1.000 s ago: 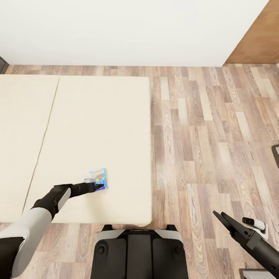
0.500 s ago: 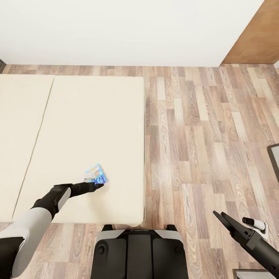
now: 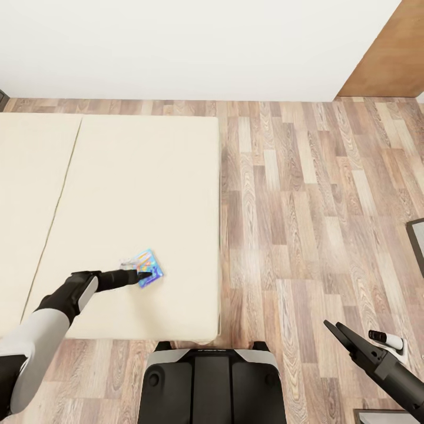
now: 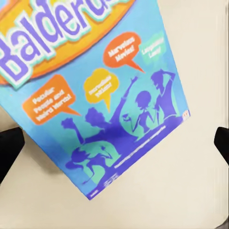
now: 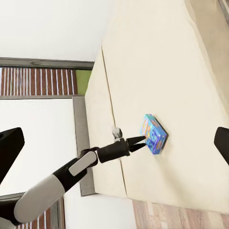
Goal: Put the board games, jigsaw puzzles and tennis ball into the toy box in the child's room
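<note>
A small blue board game (image 3: 147, 268) lies tilted on the beige bed (image 3: 129, 194), near its front right corner. My left gripper (image 3: 134, 275) is at the box's near-left corner, open. In the left wrist view the printed blue lid (image 4: 119, 86) is close up, with one dark fingertip (image 4: 9, 150) at each side edge and beige mattress under them. The right wrist view shows the same box (image 5: 153, 133) just past the left gripper (image 5: 138, 141). My right gripper (image 3: 335, 330) hangs open over the floor, far from the bed. Table and toy box are out of view.
Wood-plank floor (image 3: 318, 194) stretches right of the bed. A white wall (image 3: 176, 47) runs along the back, with a brown wooden panel (image 3: 394, 53) at the far right. A dark-framed thing (image 3: 418, 241) pokes in at the right edge. My base (image 3: 212, 383) stands at the bed's foot.
The camera shifted a little at first. The blue box has turned from square-on to tilted. My left arm has drawn back toward the left, its gripper staying at the box's corner.
</note>
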{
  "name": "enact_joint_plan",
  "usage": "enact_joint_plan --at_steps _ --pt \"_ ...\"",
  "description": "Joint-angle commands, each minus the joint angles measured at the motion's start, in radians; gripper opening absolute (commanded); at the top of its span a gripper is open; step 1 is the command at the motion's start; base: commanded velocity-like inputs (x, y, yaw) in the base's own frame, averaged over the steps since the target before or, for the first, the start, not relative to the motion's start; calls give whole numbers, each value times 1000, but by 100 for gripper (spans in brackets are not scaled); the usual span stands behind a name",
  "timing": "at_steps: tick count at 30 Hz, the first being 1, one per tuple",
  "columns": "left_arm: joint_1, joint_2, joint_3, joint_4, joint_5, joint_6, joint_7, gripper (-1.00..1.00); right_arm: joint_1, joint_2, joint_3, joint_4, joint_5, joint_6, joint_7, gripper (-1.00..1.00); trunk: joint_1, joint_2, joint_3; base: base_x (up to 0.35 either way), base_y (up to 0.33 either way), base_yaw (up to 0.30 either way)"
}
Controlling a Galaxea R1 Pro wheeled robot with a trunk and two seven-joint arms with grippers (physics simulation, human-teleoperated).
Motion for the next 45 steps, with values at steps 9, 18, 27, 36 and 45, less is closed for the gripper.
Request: enact_joint_plan --at_steps 9,18,27,36,45 --pt "-27 -7 2 -29 9 34 42 100 0 0 0 -1 -5 6 -1 100 1 -1 -1 0 0 0" --pt "-53 -13 2 -32 9 31 70 100 0 1 0 -1 -5 6 -1 100 1 -1 -1 0 0 0" --pt "-58 -16 3 -32 10 28 118 100 0 1 0 -1 -5 6 -1 100 1 -1 -1 0 0 0" --pt "-59 -40 2 -32 9 26 137 100 0 0 0 -1 -5 6 -1 100 1 -1 -1 0 0 0" --pt "-59 -47 2 -32 9 20 184 100 0 0 0 -1 -5 6 -1 100 1 -1 -1 0 0 0"
